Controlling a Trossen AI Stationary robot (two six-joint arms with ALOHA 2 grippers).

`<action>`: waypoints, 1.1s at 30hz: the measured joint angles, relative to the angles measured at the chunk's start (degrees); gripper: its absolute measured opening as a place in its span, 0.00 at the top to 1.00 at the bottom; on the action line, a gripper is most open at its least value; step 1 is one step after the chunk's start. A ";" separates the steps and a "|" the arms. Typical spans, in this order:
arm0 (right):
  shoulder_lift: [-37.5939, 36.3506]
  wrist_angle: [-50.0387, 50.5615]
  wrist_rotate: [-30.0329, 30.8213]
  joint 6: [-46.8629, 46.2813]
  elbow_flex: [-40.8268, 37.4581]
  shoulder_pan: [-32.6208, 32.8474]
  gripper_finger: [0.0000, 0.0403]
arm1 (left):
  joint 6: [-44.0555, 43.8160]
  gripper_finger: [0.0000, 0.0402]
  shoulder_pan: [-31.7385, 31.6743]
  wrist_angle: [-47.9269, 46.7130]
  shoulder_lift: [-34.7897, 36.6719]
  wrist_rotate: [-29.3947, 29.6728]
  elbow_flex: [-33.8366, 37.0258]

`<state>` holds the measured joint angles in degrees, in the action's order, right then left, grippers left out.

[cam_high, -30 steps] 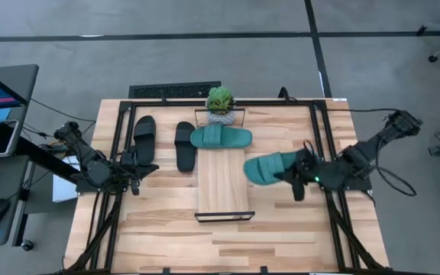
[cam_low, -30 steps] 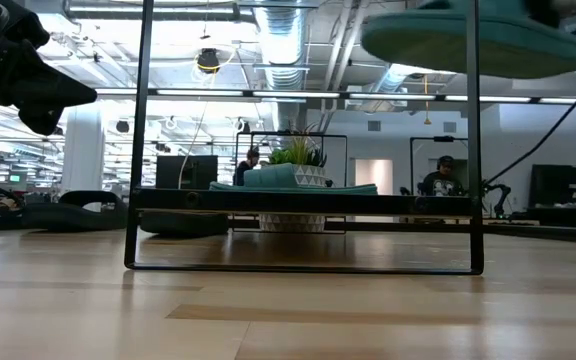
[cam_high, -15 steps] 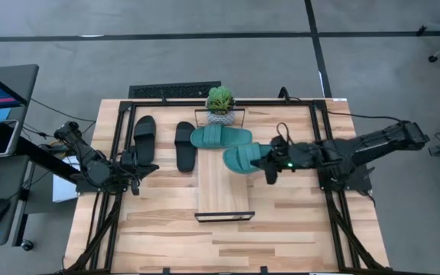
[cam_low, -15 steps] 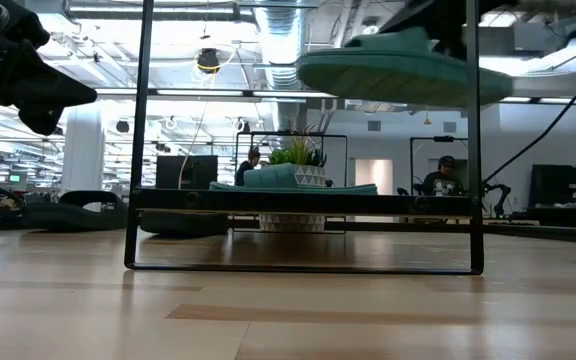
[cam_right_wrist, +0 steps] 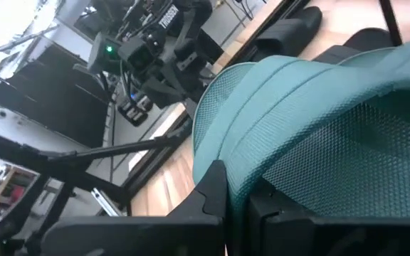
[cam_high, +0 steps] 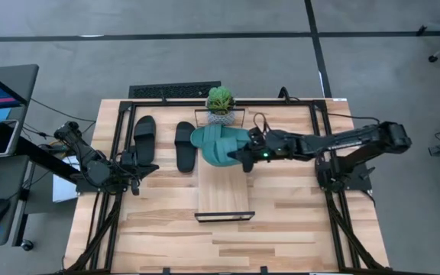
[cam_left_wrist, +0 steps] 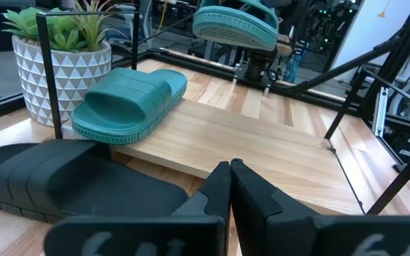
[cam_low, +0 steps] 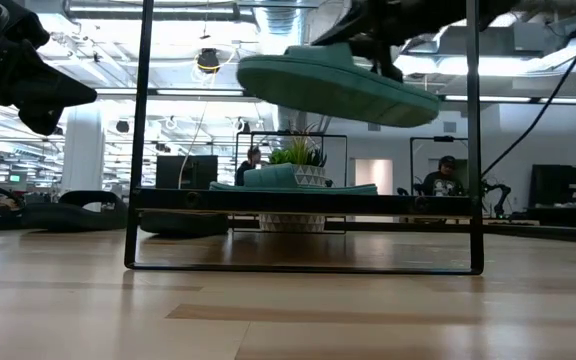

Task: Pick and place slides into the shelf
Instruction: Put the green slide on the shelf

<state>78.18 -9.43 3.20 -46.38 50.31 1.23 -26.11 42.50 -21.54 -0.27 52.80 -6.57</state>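
Now the right gripper [cam_high: 244, 158], clamped on a teal slide [cam_high: 221, 151], has carried it inward from the table's right side to hang above the shelf [cam_high: 222, 186] beside the teal slide already lying there, while the left gripper [cam_high: 134, 183] waits pinched shut near the table's left edge.

1. My right arm is stretched out long and nearly level from its base at the table's right side, reaching toward the long narrow light-wood shelf board [cam_high: 221, 183].
2. My right gripper [cam_high: 244, 155] sits above the far end of that shelf, its two dark fingers [cam_right_wrist: 212, 186] clamped on a teal-green slide sandal [cam_high: 218, 150] held in the air.
3. My left arm is folded low, left of the shelf.
4. My left gripper [cam_high: 135, 186] has its dark fingers [cam_left_wrist: 223, 186] pressed together, holding nothing.
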 joint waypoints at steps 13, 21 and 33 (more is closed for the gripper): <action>16.70 0.41 1.31 -4.75 14.34 1.71 1.00 | 0.00 1.00 0.01 0.01 0.00 -0.02 0.00; 21.68 1.26 3.13 -8.66 15.93 2.47 1.00 | 0.00 1.00 0.02 0.27 -0.01 -0.06 0.00; 21.55 7.77 4.72 -8.85 15.88 2.51 1.00 | 0.00 1.00 0.02 0.37 0.00 -0.04 0.00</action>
<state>99.72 -1.67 7.92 -55.24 66.19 3.74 -26.11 42.52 -21.17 -0.27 52.75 -6.57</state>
